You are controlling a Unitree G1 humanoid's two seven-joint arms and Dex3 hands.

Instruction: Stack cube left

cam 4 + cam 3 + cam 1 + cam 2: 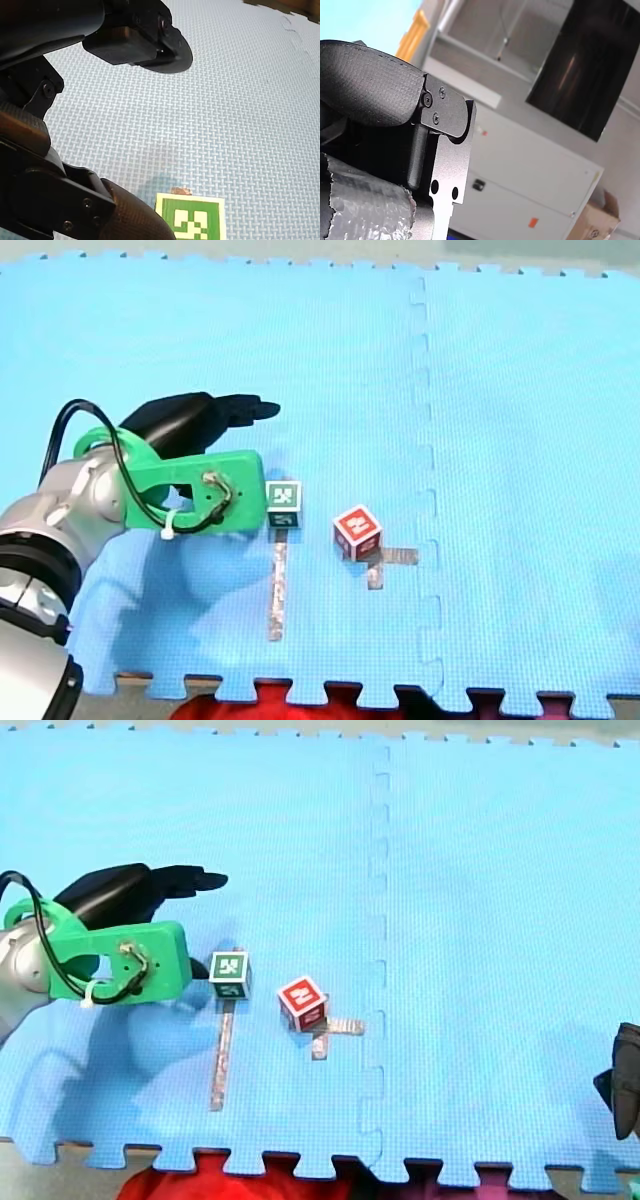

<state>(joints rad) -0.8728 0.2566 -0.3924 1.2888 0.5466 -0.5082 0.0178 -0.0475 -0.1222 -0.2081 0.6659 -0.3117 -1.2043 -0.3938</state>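
Your black left hand (pixel 197 420), empty and unclenched, hovers mid-left. The small green marker-faced cube (pixel 283 503) sits just to its lower right, with the red marker-faced cube (pixel 357 531) beyond. Your right hand (pixel 627 1080), state unclear, is at the lower-right edge.

Left cube (pixel 283 502) near right cube (pixel 357 531)
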